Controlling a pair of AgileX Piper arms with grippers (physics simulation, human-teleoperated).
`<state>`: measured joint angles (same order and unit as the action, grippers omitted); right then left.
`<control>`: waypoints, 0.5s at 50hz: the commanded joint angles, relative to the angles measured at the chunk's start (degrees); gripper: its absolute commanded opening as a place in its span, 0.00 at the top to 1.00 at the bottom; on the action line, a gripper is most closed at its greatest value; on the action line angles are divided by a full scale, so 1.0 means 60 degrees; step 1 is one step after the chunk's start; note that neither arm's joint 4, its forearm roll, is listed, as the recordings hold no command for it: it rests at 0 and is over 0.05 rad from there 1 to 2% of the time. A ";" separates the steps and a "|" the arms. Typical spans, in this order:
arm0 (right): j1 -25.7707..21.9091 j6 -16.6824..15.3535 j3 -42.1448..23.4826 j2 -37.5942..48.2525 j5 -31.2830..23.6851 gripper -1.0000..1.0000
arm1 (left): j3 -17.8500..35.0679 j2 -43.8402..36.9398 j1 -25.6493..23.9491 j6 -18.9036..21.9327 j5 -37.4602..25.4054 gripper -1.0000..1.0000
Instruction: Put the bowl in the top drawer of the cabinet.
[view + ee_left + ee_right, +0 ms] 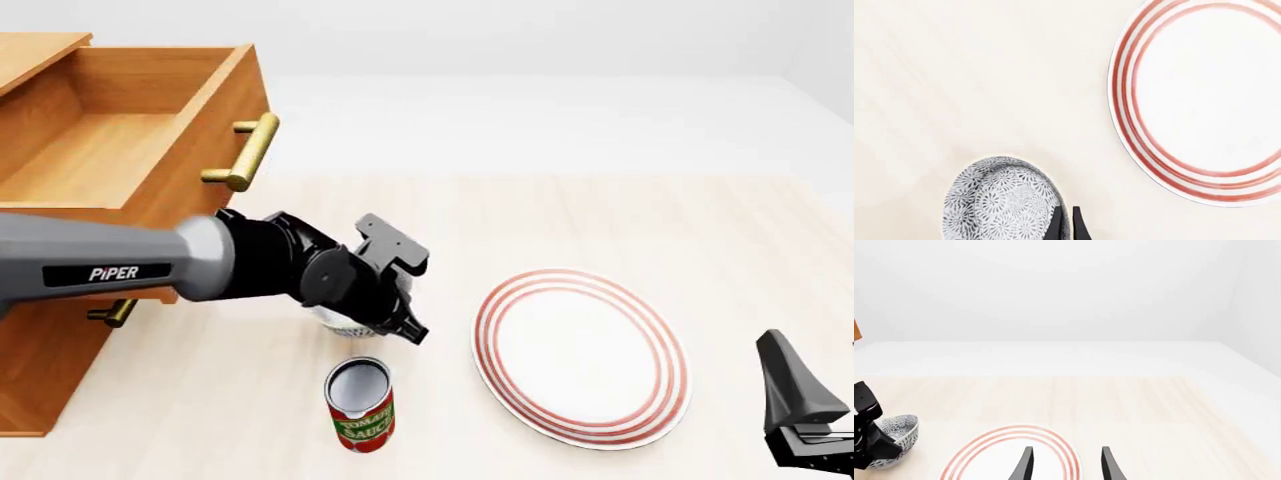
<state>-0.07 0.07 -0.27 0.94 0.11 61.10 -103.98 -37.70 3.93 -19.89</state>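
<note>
Speckled bowl (pixel 997 200) sits low-centre in the front view beside the can (pixel 360 404), rim pinched by the left gripper (pixel 1066 223) for lifting toward the open drawer (pixel 127 135), upper left; right gripper (pixel 1064 462) idles spread.

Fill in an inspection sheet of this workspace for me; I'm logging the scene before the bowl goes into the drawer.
Surface: pale wood-grain table, no spills seen.
Job's things: bowl sits beside the plate, the left gripper closed on its rim, one finger inside and one outside; top drawer pulled open, nothing seen inside; cabinet at the table's left edge.
Clutter: plate with red rings, lying flat; tomato sauce can upright, near side of the bowl.
Grippers: left as above; right gripper open, holding nothing, off to the right of the plate.
Cables: nothing seen.
Surroundings: plain white floor and walls.
</note>
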 commanded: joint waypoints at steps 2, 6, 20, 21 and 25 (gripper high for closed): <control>0.0000 0.0000 0.0000 0.0000 0.0000 0.00 | 0.0426 0.0425 0.0039 0.0591 -0.0660 1.00; 0.0000 0.0000 0.0000 0.0000 0.0000 0.00 | 0.0595 0.0586 0.0155 0.0933 -0.0936 1.00; 0.0000 0.0000 0.0000 0.0000 0.0000 0.00 | 0.1679 0.1228 0.0201 0.1700 -0.2178 1.00; 0.0000 0.0000 0.0000 0.0000 0.0000 0.00 | 0.1697 0.1353 0.0107 0.1789 -0.2266 1.00; 0.0000 0.0000 0.0000 0.0000 0.0000 0.00 | 0.1862 0.1618 0.0099 0.2116 -0.2525 1.00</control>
<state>-0.07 0.07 -0.27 0.94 0.11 68.70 -97.76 -36.71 12.74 -30.59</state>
